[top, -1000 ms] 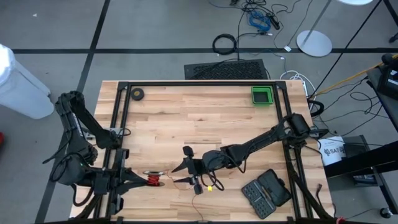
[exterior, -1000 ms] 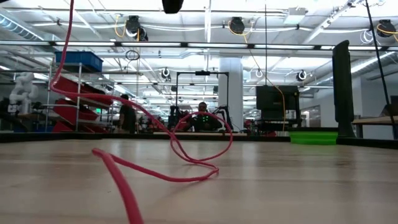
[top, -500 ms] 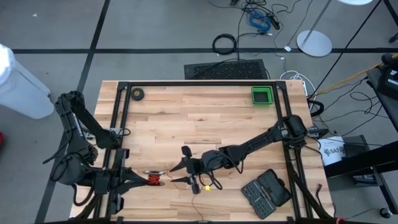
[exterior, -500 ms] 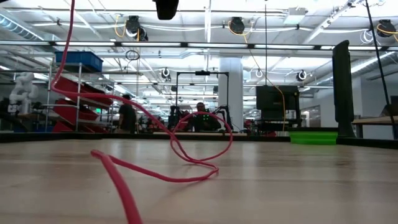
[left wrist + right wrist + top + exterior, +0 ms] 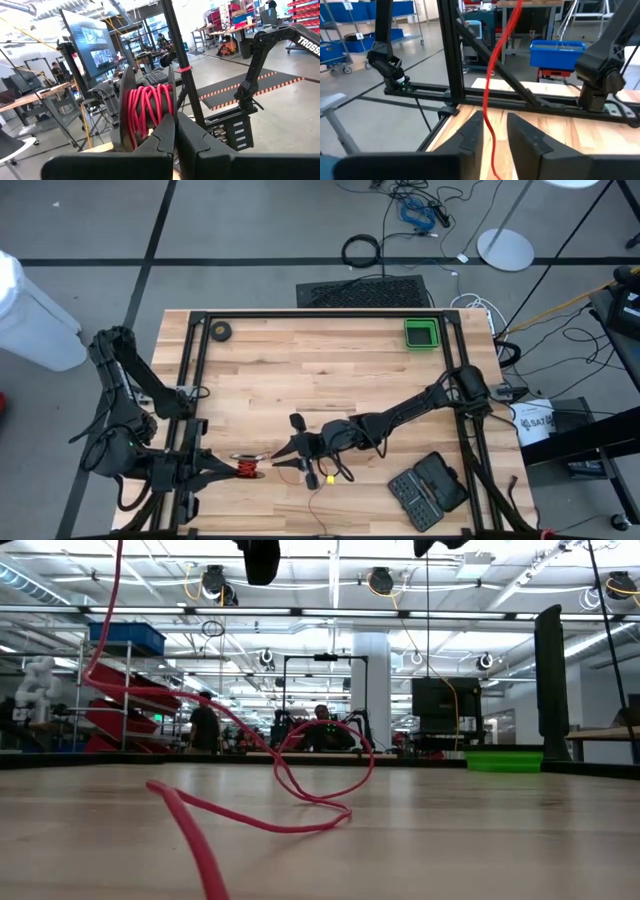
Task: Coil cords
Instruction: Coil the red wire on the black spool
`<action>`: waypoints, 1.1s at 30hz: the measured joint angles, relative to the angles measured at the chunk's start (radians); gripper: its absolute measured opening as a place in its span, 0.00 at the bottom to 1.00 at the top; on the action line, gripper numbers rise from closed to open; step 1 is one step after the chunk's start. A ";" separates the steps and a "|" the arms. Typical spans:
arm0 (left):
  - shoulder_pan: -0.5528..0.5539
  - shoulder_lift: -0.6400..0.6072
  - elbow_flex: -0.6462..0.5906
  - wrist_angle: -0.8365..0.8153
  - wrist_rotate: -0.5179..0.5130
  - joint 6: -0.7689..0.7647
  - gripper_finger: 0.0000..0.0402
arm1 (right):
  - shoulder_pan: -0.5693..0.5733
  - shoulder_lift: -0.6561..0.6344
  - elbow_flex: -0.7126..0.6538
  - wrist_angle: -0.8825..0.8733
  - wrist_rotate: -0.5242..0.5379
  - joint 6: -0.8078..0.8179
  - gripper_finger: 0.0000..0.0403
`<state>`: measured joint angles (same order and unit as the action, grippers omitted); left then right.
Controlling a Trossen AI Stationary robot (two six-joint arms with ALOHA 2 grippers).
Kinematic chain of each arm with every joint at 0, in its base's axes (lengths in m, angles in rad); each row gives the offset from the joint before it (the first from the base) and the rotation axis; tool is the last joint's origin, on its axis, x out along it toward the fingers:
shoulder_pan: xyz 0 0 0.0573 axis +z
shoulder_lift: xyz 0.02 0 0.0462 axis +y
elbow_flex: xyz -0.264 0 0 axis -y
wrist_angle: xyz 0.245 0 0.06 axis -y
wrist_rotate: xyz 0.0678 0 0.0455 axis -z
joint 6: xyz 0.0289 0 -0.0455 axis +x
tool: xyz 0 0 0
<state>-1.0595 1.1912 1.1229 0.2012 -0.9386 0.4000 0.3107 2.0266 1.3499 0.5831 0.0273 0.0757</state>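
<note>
Right claw [image 5: 292, 458] shifting left toward spool since earlier frame, jaws narrowing around red strand, not yet pinching. Left claw [image 5: 222, 468] clamping cords [image 5: 246, 467] high above desk [image 5: 300, 370] near edge. We are judging next wrap starting; loose tail trailing across desk.

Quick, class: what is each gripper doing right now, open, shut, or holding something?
Left gripper: shut on the red cord coil.
Right gripper: fingers slightly apart, the red wire running between them; grip cannot be told.
</note>
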 joint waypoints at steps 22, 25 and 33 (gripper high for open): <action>-0.001 -0.019 0.000 -0.193 0.132 -0.085 0.02 | 0.081 -0.237 0.001 -0.628 -0.041 -0.001 0.00; -0.001 -0.031 0.000 -0.315 0.154 -0.146 0.02 | 0.142 -0.297 0.001 -0.717 0.040 0.015 0.00; 0.045 -0.033 0.000 -0.523 0.208 -0.290 0.02 | 0.270 -0.389 0.001 -0.735 0.222 -0.013 0.00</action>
<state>-1.0150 1.1580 1.1225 -0.3216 -0.7307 0.1097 0.5805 1.6371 1.3511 -0.1522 0.2491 0.0629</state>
